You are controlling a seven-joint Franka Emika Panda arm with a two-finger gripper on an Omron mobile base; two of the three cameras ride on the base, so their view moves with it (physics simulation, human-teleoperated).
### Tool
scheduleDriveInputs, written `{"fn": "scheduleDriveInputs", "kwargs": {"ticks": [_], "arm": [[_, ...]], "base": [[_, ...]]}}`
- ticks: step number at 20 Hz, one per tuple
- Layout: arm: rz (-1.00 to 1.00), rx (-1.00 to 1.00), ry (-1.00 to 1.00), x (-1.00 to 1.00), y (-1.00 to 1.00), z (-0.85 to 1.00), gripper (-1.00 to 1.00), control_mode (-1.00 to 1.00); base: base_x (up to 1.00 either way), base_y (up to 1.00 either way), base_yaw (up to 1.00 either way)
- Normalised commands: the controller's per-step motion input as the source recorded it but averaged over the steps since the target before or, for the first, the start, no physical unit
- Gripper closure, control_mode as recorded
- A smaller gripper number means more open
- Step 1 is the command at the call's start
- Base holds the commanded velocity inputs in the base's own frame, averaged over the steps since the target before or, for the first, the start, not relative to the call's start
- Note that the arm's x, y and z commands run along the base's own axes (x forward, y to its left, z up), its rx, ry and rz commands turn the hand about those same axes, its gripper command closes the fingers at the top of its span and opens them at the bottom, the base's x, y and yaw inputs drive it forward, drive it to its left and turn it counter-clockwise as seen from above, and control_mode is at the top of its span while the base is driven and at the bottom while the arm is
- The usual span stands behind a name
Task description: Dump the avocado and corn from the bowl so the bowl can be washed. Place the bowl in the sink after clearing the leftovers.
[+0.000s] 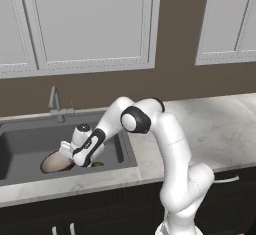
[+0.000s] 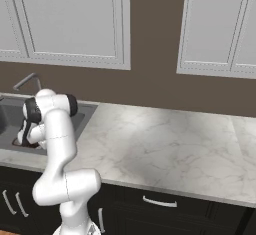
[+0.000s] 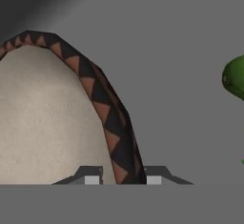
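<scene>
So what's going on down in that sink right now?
Tool shut on bowl rim. Bowl low inside sink, tilted. Green avocado lies on sink floor beside it. Nothing blocking.

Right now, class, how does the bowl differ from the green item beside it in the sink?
The bowl is pale beige inside with a dark, triangle-patterned rim; the green item is plain green. The bowl is far larger. The tool is shut on the bowl's rim, while the green item lies free, apart from it. Both are inside the dark grey sink.
</scene>
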Motion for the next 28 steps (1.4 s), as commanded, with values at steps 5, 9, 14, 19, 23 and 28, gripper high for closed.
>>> {"fn": "scheduleDriveInputs", "kwargs": {"ticks": [5, 9, 14, 19, 23, 28], "arm": [[0.00, -0.07, 0.00, 0.28, 0.21, -0.22, 1.00, -1.00], [0.00, -0.02, 0.01, 0.24, 0.06, -0.15, 1.00, -1.00], [0.00, -0.02, 0.05, 0.03, 0.01, -0.01, -1.00, -1.00], [0.00, -0.01, 0.00, 0.01, 0.00, 0.00, -1.00, -1.00], [0.00, 0.00, -0.02, -0.08, 0.00, 0.14, -1.00, -1.00], [-0.01, 0.00, -0.14, -0.41, -0.03, 0.63, -1.00, -1.00]], "base": [[0.00, 0.00, 0.00], [0.00, 0.00, 0.00], [0.00, 0.00, 0.00], [0.00, 0.00, 0.00], [0.00, 0.00, 0.00], [0.00, 0.00, 0.00]]}}
